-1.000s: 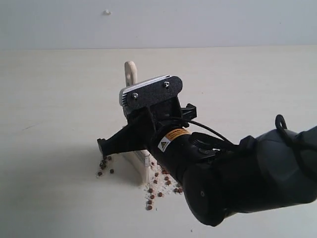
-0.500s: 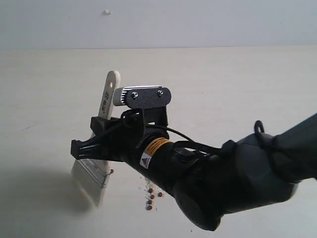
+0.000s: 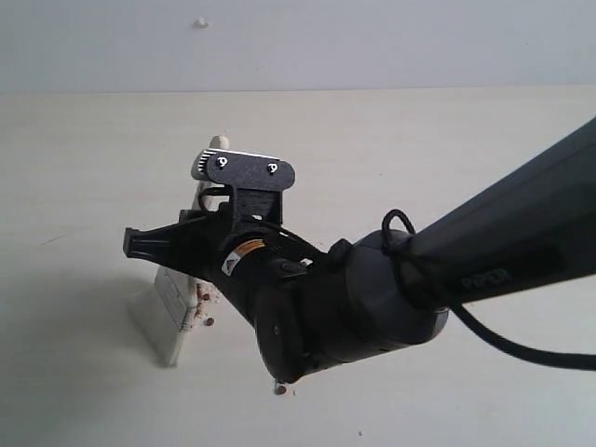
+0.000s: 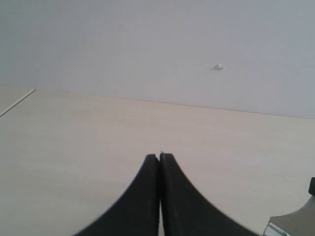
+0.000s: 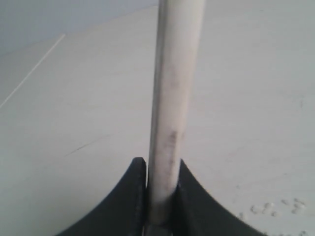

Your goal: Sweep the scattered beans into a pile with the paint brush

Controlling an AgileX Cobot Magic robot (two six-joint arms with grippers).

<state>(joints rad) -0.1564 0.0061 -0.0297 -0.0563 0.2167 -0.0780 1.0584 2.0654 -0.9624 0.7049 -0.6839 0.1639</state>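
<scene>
right gripper point(image 5: 162, 169) pinches the paint brush point(image 3: 177, 298) by its pale handle, the jaws narrow and closed on the wood. the brush's long axis stands steep, handle end up and away, whitish bristles pointing down at the table point(image 3: 447, 149). whether the bristles touch it i cannot tell. the beans point(image 3: 209, 321) that show lie just beside the bristles on the arm's side, with one more nearer the camera below the wrist. the rest are hidden behind the arm. so the next stroke likely has to pull back toward the arm. left gripper point(image 4: 159, 160) is closed on nothing, over bare table, and farther from the beans.
</scene>
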